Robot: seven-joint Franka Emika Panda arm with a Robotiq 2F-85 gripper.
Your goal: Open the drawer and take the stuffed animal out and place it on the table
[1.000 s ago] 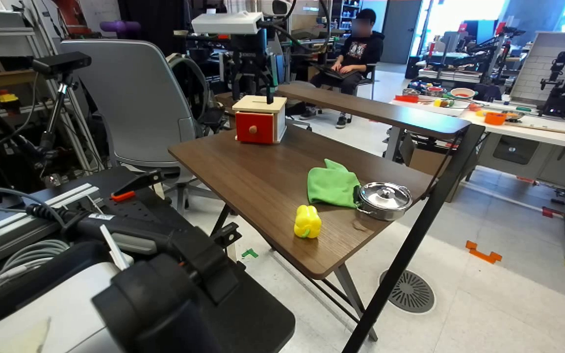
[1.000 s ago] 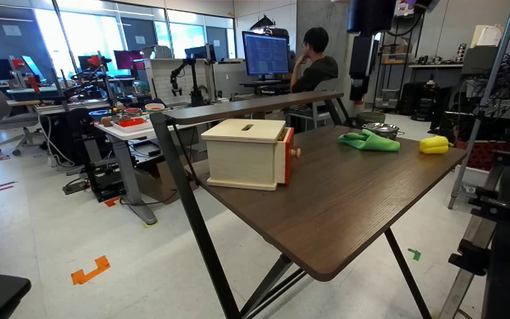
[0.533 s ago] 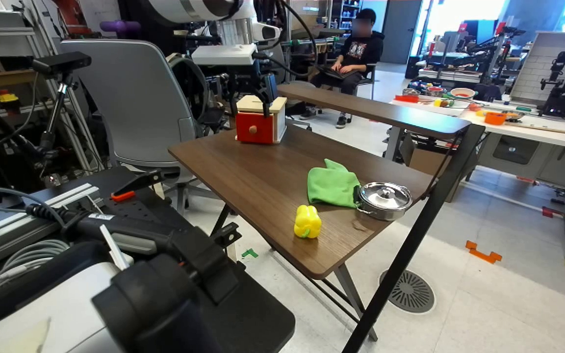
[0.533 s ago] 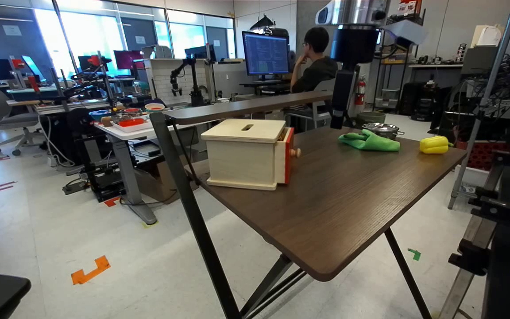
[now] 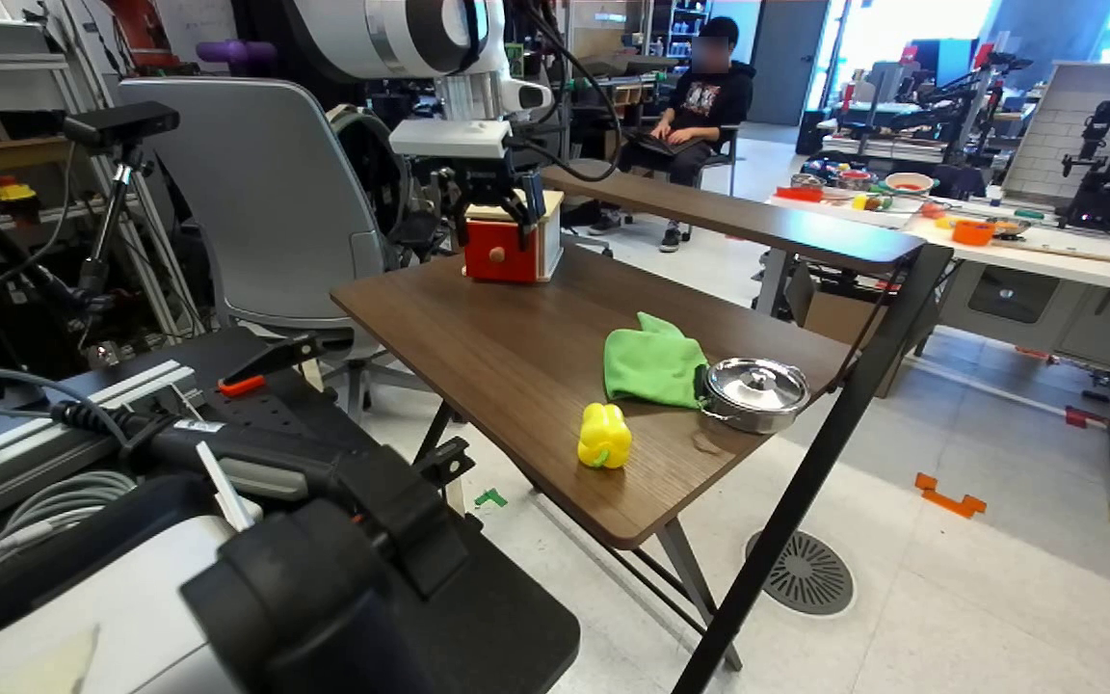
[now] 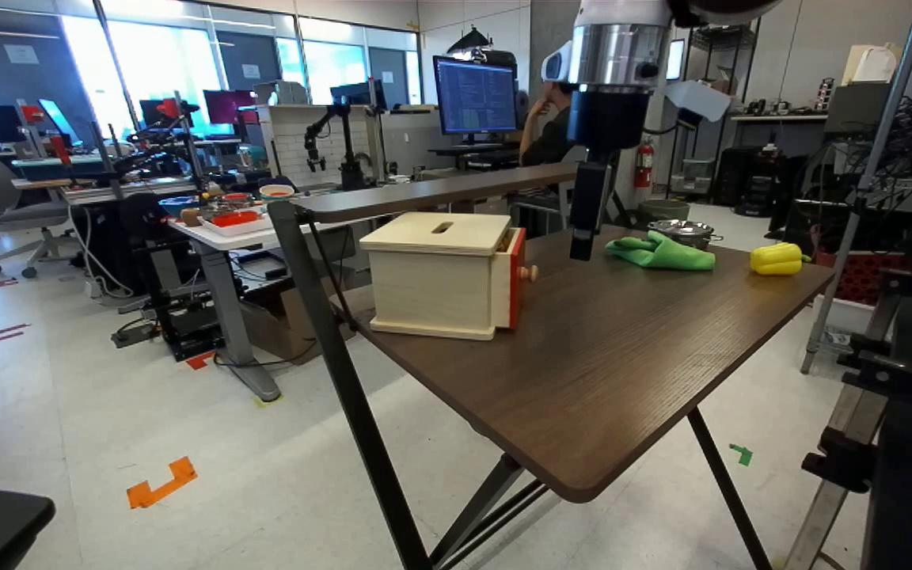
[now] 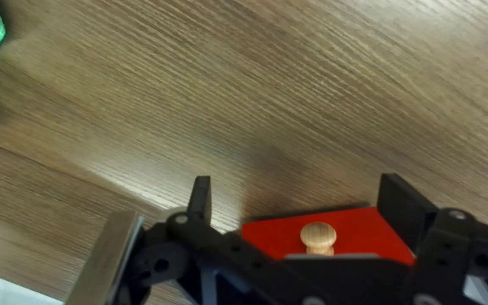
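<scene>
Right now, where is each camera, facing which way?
In an exterior view, the camera sits high, looking past the yellow bell pepper to the red drawer; arm and gripper show.
In an exterior view, the camera sits lower, near the wooden box, facing across the tabletop; wrist and gripper show.
Wrist view: on the wrist, facing down at the tabletop and wooden knob; fingers show.
Both exterior views share the green cloth and lidded metal pot.

The table carries drawer box, cloth, pot, pepper.
</scene>
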